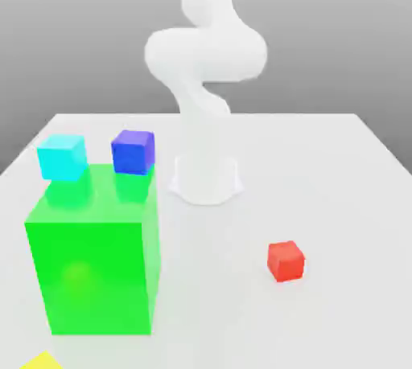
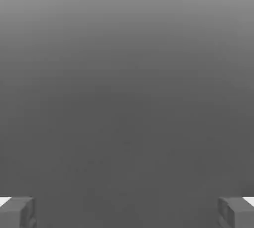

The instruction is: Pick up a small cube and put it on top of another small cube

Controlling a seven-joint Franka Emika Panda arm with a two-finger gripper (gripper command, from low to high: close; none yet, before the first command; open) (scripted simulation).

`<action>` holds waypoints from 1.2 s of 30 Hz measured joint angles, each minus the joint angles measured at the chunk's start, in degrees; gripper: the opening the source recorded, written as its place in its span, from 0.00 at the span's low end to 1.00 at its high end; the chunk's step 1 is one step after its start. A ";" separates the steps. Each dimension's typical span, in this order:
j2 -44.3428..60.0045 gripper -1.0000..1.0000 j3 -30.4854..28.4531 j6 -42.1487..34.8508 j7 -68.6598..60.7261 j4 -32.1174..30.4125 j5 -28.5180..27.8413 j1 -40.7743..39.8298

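Observation:
The small red cube (image 1: 286, 261) rests on the white table (image 1: 338, 190), toward the exterior view's right and near the front. The small dark blue cube (image 1: 133, 152) stands at the far edge of the big green block (image 1: 92, 267), seemingly on its top, on the exterior view's left. In the hand view my gripper (image 2: 127, 213) is open. Its two grey fingertips (image 2: 17, 212) stand far apart, with nothing between them and plain grey beyond. The white arm (image 1: 205, 62) rises from its base behind the cubes.
A light cyan cube (image 1: 62, 157) sits beside the blue one at the green block's far edge. The arm's round base (image 1: 205, 178) stands mid-table. A yellow corner (image 1: 40, 362) pokes in at the front left.

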 joint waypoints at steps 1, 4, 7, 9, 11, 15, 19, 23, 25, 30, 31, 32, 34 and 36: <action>1.81 0.50 0.32 1.50 0.05 -1.77 0.66 0.76; 7.14 0.50 1.54 5.88 0.28 -6.95 2.45 3.02; 12.39 0.50 3.16 10.20 0.68 -12.10 3.98 5.24; 15.95 0.50 4.43 13.13 1.09 -15.59 4.82 6.73; 19.65 0.50 5.87 16.18 1.67 -19.19 5.49 8.21; 28.03 0.50 9.31 22.99 3.82 -26.91 5.78 11.10; 40.46 0.50 11.95 32.63 10.02 -32.57 0.03 12.71; 49.66 0.50 5.49 39.97 15.66 -31.77 -7.67 17.44; 53.81 0.50 1.65 43.39 16.79 -31.10 -8.97 21.06; 55.45 0.00 0.33 44.81 17.10 -30.84 -9.19 22.43; 55.45 0.00 0.33 44.82 17.15 -30.84 -9.24 22.42; 56.27 0.00 -0.34 45.50 17.28 -30.71 -9.35 23.10; 54.34 0.00 0.92 43.88 16.90 -31.02 -9.06 21.82; 50.76 0.00 3.41 40.93 15.17 -31.65 -6.87 19.84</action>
